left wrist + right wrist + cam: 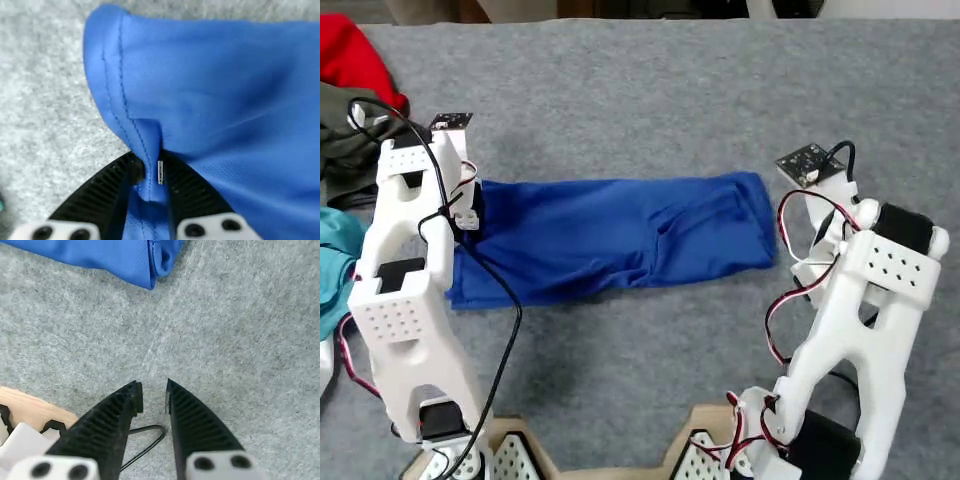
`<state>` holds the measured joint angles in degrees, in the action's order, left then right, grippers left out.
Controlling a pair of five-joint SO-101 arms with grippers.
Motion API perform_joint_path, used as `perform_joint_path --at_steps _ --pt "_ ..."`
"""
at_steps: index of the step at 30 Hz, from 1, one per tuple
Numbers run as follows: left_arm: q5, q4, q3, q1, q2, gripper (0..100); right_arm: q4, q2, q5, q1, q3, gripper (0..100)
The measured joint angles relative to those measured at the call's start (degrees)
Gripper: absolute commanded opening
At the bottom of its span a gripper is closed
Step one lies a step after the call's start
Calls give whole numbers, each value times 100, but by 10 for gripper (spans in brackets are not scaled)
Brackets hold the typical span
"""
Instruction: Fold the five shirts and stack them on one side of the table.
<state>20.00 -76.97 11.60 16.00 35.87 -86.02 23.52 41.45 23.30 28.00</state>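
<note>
A blue shirt [620, 235] lies as a long folded strip across the middle of the grey table. At the strip's left end, my left gripper [150, 172] is shut on a stitched hem of the blue shirt [215, 85], with fabric bunched between the fingers. The left arm [410, 230] stands over that end. My right gripper [152, 390] hovers above bare table just off the strip's right end, slightly open and holding nothing. A corner of the blue shirt [145, 262] lies a little ahead of it. The right arm [860, 270] stands by the right end.
More garments are piled at the table's left edge: a red one [350, 55], a dark olive one [345, 135] and a teal one [335, 260]. A wooden base [610, 470] sits at the front between the arms. A black cable [145, 445] runs under the right gripper.
</note>
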Motion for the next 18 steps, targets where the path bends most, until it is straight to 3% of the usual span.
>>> perform_joint_path --at_steps 10,14,18 --pt "18 -1415 1916 782 237 19 0 0 0 0 0 103" --pt "18 -2154 2945 730 246 19 0 0 -9 0 0 103" --pt "-281 -2295 3235 492 237 19 0 0 -255 97 9 103"
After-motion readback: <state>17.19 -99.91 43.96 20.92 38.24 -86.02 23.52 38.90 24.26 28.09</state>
